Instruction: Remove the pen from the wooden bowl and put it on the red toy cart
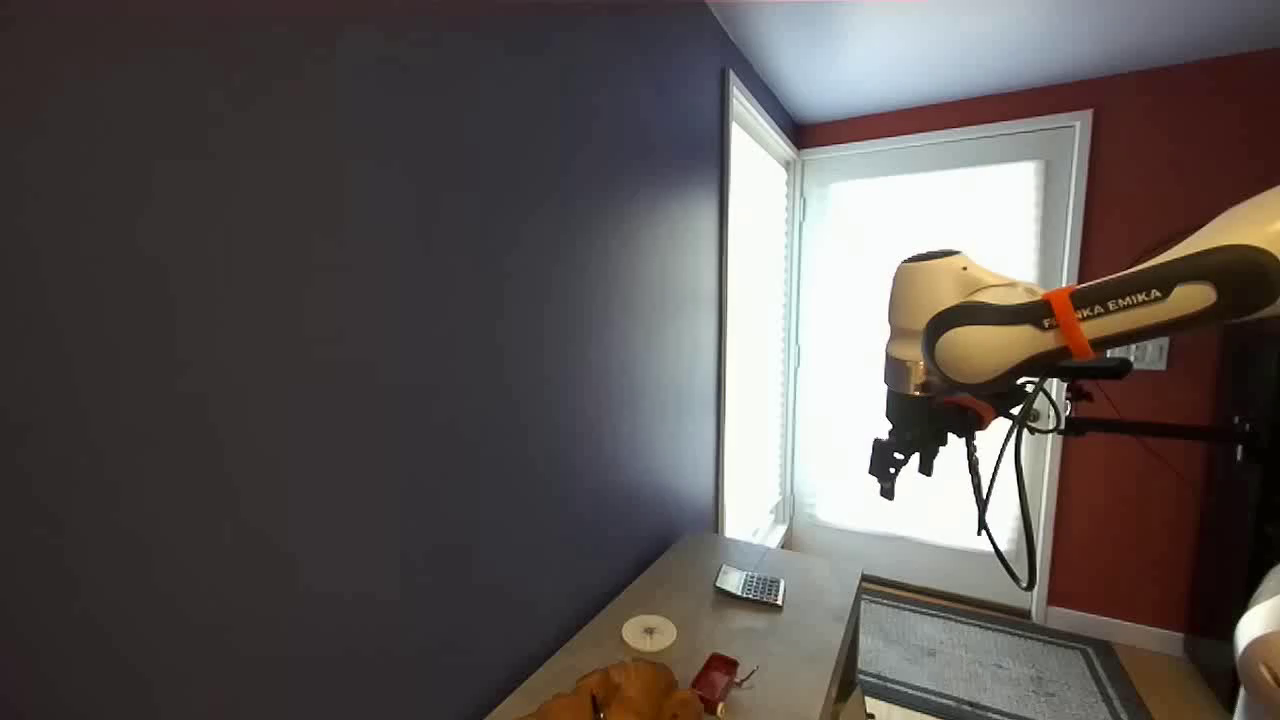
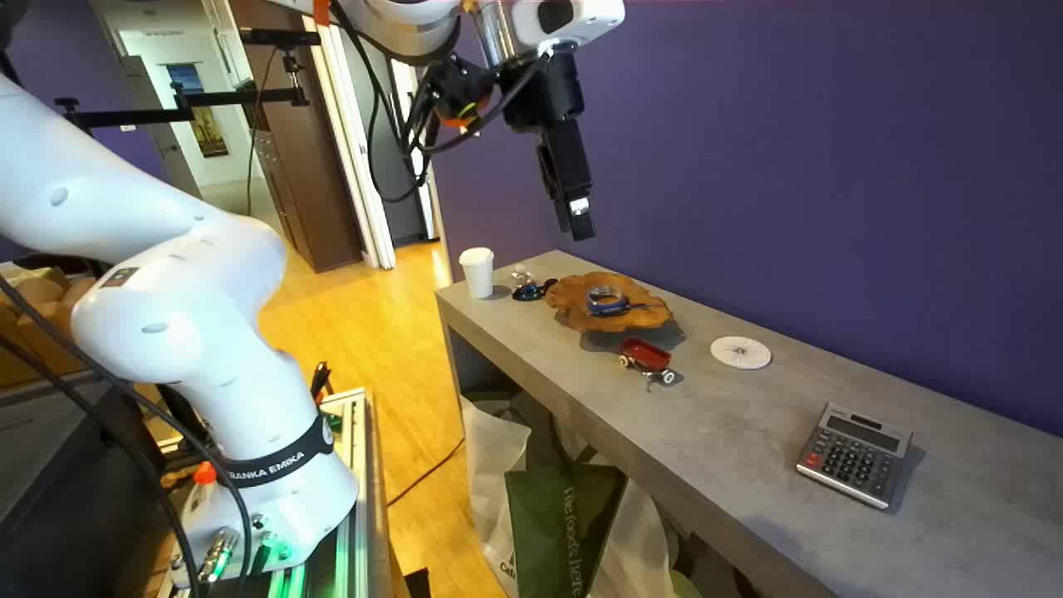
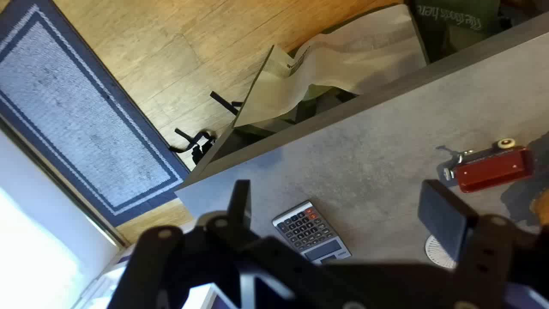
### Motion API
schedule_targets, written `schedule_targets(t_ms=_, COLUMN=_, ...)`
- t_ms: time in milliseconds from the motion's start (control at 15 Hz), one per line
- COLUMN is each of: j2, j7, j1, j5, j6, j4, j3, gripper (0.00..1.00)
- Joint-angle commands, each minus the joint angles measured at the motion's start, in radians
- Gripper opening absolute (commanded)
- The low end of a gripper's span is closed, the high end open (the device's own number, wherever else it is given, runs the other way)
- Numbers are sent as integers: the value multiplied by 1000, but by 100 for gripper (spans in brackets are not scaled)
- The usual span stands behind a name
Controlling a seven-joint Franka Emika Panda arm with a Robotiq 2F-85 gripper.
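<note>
The wooden bowl (image 2: 573, 292) stands on the grey table and holds a clear ring-like item and a slim blue thing (image 2: 613, 310), which looks like the pen. The bowl (image 1: 640, 690) is cut off at the bottom of an exterior view; only its orange edge (image 3: 544, 207) shows in the wrist view. The red toy cart (image 2: 645, 355) stands beside the bowl, also visible in an exterior view (image 1: 715, 680) and in the wrist view (image 3: 493, 169). My gripper (image 3: 336, 186) is open and empty, high above the table, away from bowl and cart. It shows in both exterior views (image 1: 907, 480) (image 2: 579, 223).
A calculator (image 2: 857, 455) and a white round disc (image 2: 741, 352) lie on the grey table (image 2: 731, 432). A white cup (image 2: 477, 272) and a small dark blue item (image 2: 529, 291) stand past the bowl. A purple wall (image 2: 797, 166) runs behind; bags (image 2: 565, 531) stand under the table.
</note>
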Motion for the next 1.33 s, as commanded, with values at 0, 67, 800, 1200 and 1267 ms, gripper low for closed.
schedule_targets(t_ms=0, j2=1, j7=6, j1=13, j5=-8, j6=-5, j4=3, j3=-11, gripper=100)
schedule_targets(t_ms=67, j2=1, j7=6, j1=13, j5=-8, j6=-5, j4=3, j3=-11, gripper=100)
schedule_targets(t_ms=800, j2=1, j7=6, j1=14, j5=-8, j6=-5, j4=3, j3=-11, gripper=100)
schedule_targets(t_ms=1200, j2=52, j7=85, j1=79, j5=66, j6=-42, j4=53, j3=59, gripper=100)
schedule_targets(t_ms=1267, j2=70, j7=112, j1=106, j5=101, j6=-72, j4=72, j3=82, gripper=100)
